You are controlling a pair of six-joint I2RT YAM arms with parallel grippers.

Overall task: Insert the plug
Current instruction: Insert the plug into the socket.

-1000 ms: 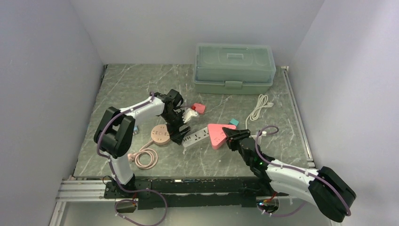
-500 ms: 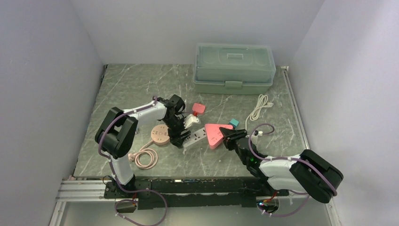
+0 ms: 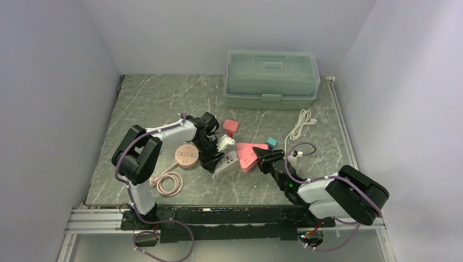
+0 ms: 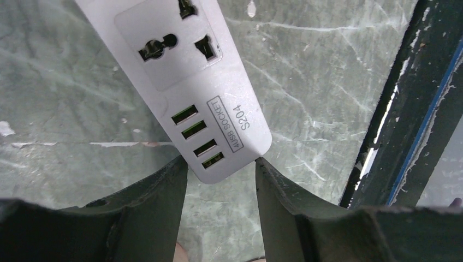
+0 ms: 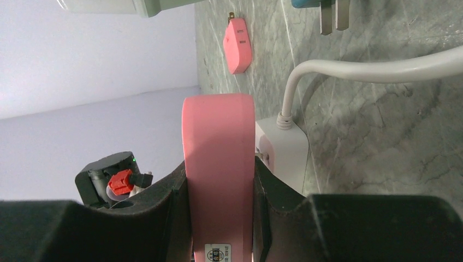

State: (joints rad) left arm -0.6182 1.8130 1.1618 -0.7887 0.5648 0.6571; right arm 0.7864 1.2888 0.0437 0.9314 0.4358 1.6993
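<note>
The white power strip [image 3: 226, 160] lies on the marble table, and its USB end [image 4: 218, 153] sits between my left gripper's [image 4: 220, 161] fingertips. The tips are on either side of that end, but the left gripper [image 3: 212, 161] is not shut on the strip. A pink triangular plug [image 3: 248, 154] is held at the strip's right end by my right gripper [image 3: 263, 158]. In the right wrist view the pink plug [image 5: 218, 125] fills the gap between the fingers of the right gripper [image 5: 219, 164], with the white strip [image 5: 284, 147] just behind it. The plug's prongs are hidden.
A green lidded box [image 3: 272, 79] stands at the back. A small pink adapter [image 3: 230, 125], a blue adapter [image 3: 271, 142] and a white cable [image 3: 299, 126] lie behind the strip. A round pink socket [image 3: 187, 155] with a coiled cord [image 3: 170, 184] lies to the left.
My left gripper's jaws have partly closed around the strip's end. The right arm has carried the pink plug slightly leftward, still at the strip's right end.
</note>
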